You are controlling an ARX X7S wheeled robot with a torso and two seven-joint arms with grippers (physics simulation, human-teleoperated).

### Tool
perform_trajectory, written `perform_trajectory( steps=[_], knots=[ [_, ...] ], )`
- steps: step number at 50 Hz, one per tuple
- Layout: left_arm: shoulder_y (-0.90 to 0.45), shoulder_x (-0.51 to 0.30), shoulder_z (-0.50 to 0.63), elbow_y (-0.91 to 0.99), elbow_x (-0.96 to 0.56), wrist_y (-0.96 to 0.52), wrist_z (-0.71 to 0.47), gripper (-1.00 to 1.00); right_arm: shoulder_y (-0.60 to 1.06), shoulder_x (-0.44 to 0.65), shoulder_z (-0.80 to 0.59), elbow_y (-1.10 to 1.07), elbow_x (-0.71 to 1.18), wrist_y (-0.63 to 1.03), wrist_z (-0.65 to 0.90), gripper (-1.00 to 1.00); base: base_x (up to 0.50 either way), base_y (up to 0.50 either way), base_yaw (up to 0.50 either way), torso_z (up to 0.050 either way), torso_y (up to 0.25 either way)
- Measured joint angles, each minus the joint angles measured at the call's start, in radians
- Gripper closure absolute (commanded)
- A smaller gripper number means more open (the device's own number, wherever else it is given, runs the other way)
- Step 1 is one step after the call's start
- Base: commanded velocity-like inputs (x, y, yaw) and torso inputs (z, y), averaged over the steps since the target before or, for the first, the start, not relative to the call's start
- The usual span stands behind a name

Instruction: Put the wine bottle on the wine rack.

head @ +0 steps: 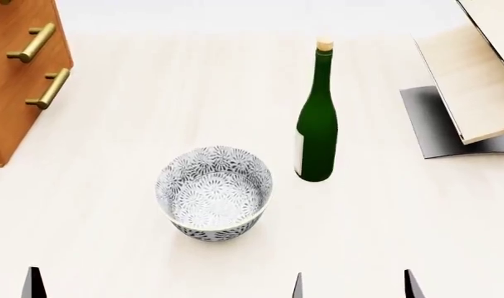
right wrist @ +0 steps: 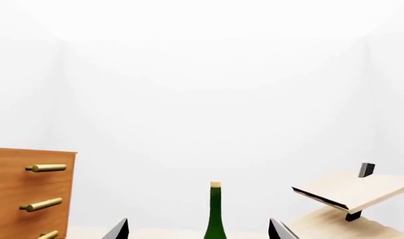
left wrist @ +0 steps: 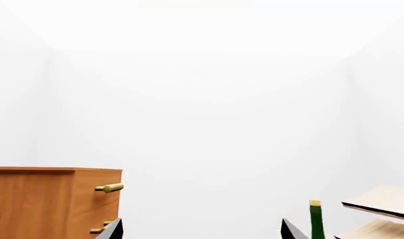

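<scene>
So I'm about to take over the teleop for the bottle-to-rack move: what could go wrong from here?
1. The wine bottle stands upright, tall and slender; a sideways nudge on approach could topple it.
2. The patterned bowl sits close beside it, so a wide reach may knock it.
3. The wine rack has slanted panels; a poorly seated bottle might slide off.

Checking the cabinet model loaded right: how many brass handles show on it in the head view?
3. All sit on the brown cabinet at the table's far left: two in full and part of a third at the frame's top edge. More may lie beyond the frame's top edge.
</scene>
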Motion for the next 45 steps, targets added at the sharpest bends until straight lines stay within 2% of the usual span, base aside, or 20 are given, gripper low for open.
perform_trajectory(
  steps=[45],
  knots=[
    [-0.005, -0.033, 0.027, 0.001, -0.013, 0.003, -0.032, -1.0, 0.005, 0.025, -0.028, 0.004, 0.004, -0.001, 0.027, -1.0, 0.12, 0.0, 0.0, 0.0, 0.0]
  ],
)
